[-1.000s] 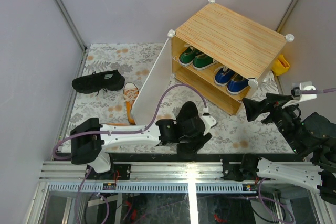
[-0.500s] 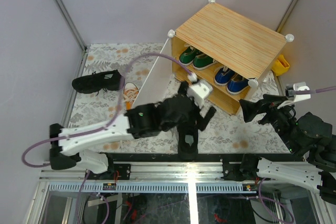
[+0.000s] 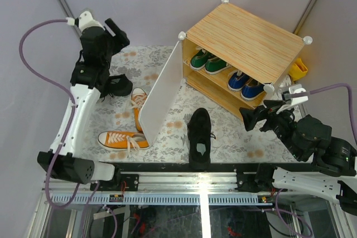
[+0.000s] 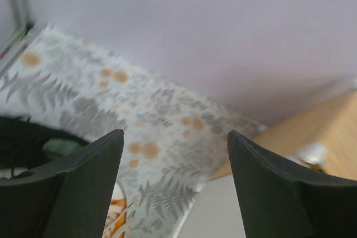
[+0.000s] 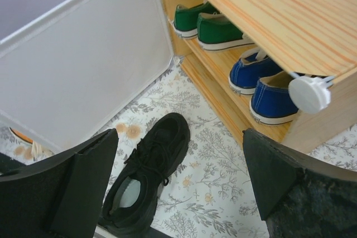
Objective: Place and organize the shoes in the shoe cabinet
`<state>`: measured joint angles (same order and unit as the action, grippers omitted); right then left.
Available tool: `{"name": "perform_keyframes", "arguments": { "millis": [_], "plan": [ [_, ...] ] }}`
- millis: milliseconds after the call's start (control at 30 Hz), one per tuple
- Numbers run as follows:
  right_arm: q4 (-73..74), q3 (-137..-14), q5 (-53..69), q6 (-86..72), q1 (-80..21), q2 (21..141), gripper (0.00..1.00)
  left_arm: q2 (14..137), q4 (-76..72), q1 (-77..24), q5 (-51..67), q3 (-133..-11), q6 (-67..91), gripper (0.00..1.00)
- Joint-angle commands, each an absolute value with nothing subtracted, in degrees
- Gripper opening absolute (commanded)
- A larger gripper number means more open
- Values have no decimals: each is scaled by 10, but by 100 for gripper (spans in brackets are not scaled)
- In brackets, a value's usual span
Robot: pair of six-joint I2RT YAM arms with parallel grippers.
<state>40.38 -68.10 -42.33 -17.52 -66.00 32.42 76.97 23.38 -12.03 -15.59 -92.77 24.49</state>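
The shoe cabinet [image 3: 245, 40] stands at the back right, its white door [image 3: 162, 90] swung open. Green sneakers [image 3: 207, 62] and blue sneakers [image 3: 245, 85] sit on its upper shelf; they also show in the right wrist view, green [image 5: 209, 23] and blue [image 5: 268, 82]. One black shoe [image 3: 199, 136] lies on the mat in front, also in the right wrist view [image 5: 148, 176]. The other black shoe [image 3: 114, 86] lies at the left, partly behind my left arm. Two orange sneakers [image 3: 124, 139] lie left of the door. My left gripper [image 3: 114, 32] is open and empty, raised at the back left. My right gripper [image 3: 254, 116] is open and empty, right of the front black shoe.
A floral mat [image 3: 234, 137] covers the floor. A yellow object [image 3: 298, 69] sits behind the cabinet's right corner. Grey walls enclose the space, with a metal rail [image 3: 195, 179] along the near edge.
My left arm let go of the black shoe in front of the cabinet and swung up to the back left. My right gripper moved a little left toward the shoe.
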Motion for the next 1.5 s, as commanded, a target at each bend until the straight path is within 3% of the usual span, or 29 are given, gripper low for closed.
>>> {"name": "perform_keyframes", "arguments": {
  "millis": [0, 200, 700, 1167, 1367, 1433, 1467],
  "plan": [
    [356, -656, -395, -183, -661, 323, 99, 808, 219, -58, -116, -838, 346, 72],
    [354, -642, -380, -188, -661, 322, 99, 892, 148, -49, -138, -746, 343, 68],
    [349, -616, -381, -193, -661, 316, 99, 987, 99, -46, -226, -777, 289, 68],
    [349, -611, -380, -194, -661, 324, 99, 1074, 140, -19, -212, -781, 332, 67],
    [347, -607, -380, -196, -661, 316, 99, 1054, 101, -19, -194, -697, 371, 66],
    [350, -609, -377, -198, -661, 316, 99, 1068, 105, -18, -190, -703, 369, 59],
    [354, -611, -376, -199, -662, 315, 99, 1076, 111, -19, -189, -712, 366, 49]
  ]
}}
